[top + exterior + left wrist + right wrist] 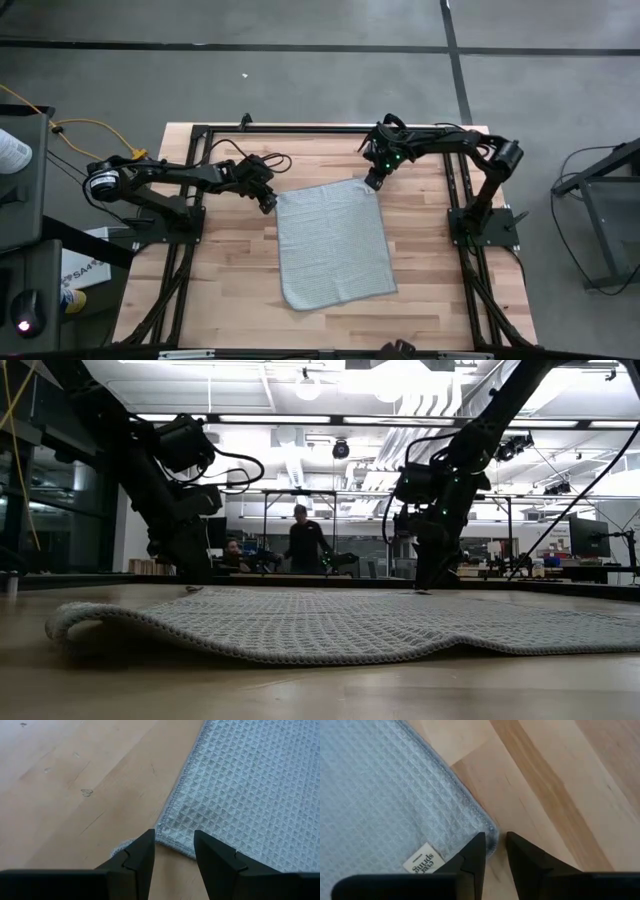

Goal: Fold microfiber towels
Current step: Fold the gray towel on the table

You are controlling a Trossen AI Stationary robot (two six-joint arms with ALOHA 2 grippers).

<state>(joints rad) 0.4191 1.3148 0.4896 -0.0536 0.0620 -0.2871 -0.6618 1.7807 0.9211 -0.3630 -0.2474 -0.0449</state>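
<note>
One light grey microfiber towel lies spread on the wooden table, roughly square. In the low view its near edge humps up a little off the wood. My left gripper points down at the towel's far-left corner, its fingers a little apart. My right gripper points down at the far-right corner, its fingers narrowly apart. The towel's white label lies near that corner. My left gripper stands over the towel's far-left corner from above, and cloth shows on both sides of one fingertip. I cannot tell whether it touches. My right gripper has one fingertip at the far-right corner's hem. I cannot tell whether it touches.
A black frame runs along the table's far edge and down both sides past the arm bases. Bare wood lies left, right and near of the towel. People stand in the room far behind the table.
</note>
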